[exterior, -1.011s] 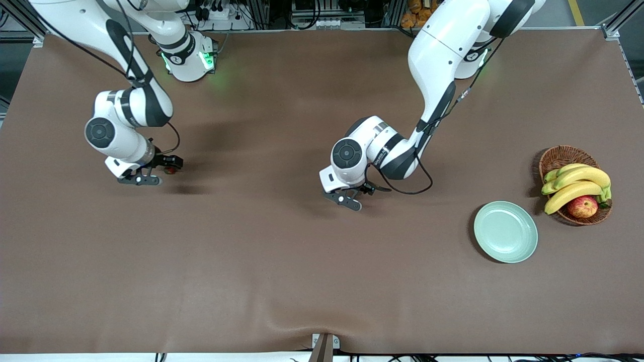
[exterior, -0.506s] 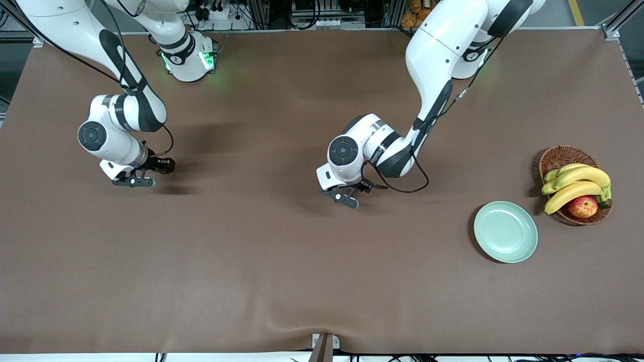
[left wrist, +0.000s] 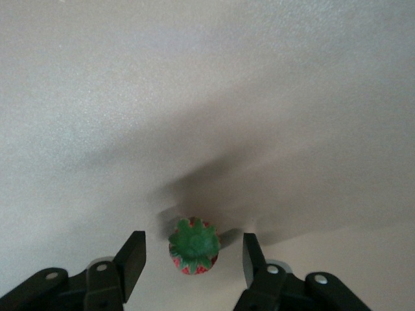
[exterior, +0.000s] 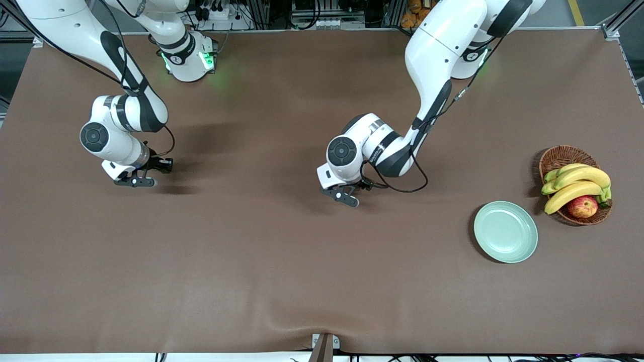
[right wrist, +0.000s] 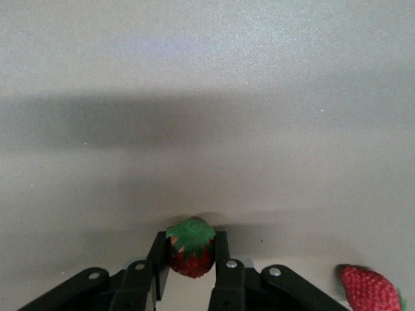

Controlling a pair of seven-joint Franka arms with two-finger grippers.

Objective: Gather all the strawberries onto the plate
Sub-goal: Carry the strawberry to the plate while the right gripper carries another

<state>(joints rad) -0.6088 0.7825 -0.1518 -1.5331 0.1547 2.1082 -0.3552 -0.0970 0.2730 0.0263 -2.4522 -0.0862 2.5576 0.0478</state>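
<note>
In the right wrist view, a small red strawberry (right wrist: pixel 190 251) with a green top is pinched between the fingers of my right gripper (right wrist: pixel 190 258), low at the table toward the right arm's end (exterior: pixel 143 176). A second strawberry (right wrist: pixel 369 289) lies on the cloth beside that gripper. My left gripper (left wrist: pixel 193 258) stands open around a third strawberry (left wrist: pixel 193 246), with a gap on each side; this is near the table's middle (exterior: pixel 349 193). The pale green plate (exterior: pixel 505 231) lies bare toward the left arm's end. The front view shows no berry.
A wicker basket (exterior: pixel 562 155) with bananas (exterior: pixel 576 183) and an apple (exterior: pixel 582 206) stands next to the plate, a little farther from the front camera. Brown cloth covers the table between the grippers and the plate.
My right gripper has shut on its strawberry after shifting slightly toward the table's end. The left gripper's fingers have narrowed a little around the berry under it.
</note>
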